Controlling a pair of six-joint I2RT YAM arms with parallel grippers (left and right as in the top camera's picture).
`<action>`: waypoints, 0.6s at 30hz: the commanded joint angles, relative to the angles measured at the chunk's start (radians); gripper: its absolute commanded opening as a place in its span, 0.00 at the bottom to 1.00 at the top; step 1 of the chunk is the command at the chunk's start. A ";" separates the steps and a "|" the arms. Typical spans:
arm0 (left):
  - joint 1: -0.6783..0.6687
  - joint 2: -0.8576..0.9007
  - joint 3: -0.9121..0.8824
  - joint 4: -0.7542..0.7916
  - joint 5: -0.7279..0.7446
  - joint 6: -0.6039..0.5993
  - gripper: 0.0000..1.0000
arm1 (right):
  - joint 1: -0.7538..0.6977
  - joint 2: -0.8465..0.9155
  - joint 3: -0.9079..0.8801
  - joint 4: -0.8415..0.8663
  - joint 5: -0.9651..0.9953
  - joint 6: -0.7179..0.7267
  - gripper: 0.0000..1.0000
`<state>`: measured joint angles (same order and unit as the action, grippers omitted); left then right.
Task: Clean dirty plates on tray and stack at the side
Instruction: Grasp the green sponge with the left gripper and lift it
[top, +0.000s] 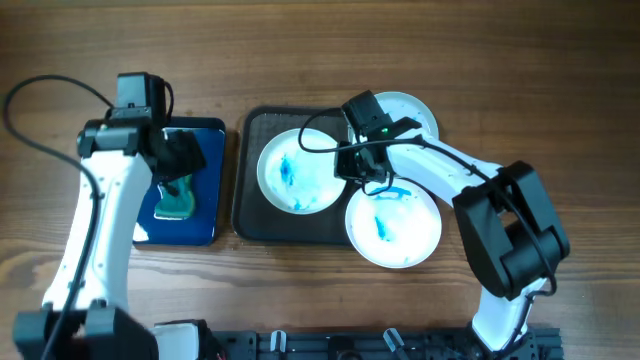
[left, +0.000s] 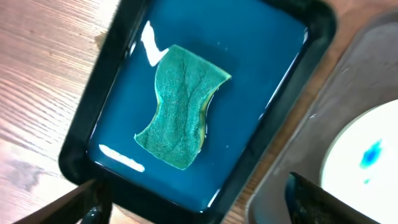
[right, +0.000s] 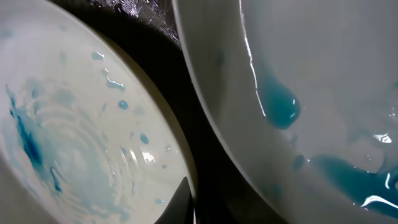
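Little of the task is done. One plate (top: 298, 170) is seated in the tray (top: 258, 222). A second plate (top: 395, 228) is lapped over the tray's right edge onto the bench (top: 560, 100), and a third plate (top: 412, 108) is set by its far right corner. Blue smears are seen on two; the third is mostly hidden, so perhaps dirty too. No stack is formed. The sponge (top: 178, 203) is left in the blue tray (top: 207, 135) beneath the left tool (top: 182, 160), whose fingers are spread apart and empty. The right tool (top: 365, 168) is lowered between the plates; whether it is clamped on a rim cannot be told.
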<state>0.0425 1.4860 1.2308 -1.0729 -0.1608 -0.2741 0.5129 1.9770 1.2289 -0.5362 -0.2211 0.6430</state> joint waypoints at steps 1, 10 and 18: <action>0.007 0.102 0.013 0.003 -0.016 0.113 0.77 | 0.007 0.049 0.007 0.005 0.021 -0.001 0.04; 0.156 0.302 0.013 0.072 0.153 0.218 0.63 | 0.007 0.049 0.007 0.012 0.010 -0.022 0.04; 0.245 0.341 -0.057 0.140 0.258 0.298 0.62 | 0.007 0.049 0.007 0.023 0.010 -0.013 0.04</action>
<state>0.2939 1.7878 1.2201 -0.9623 0.0338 -0.0399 0.5140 1.9808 1.2304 -0.5144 -0.2272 0.6277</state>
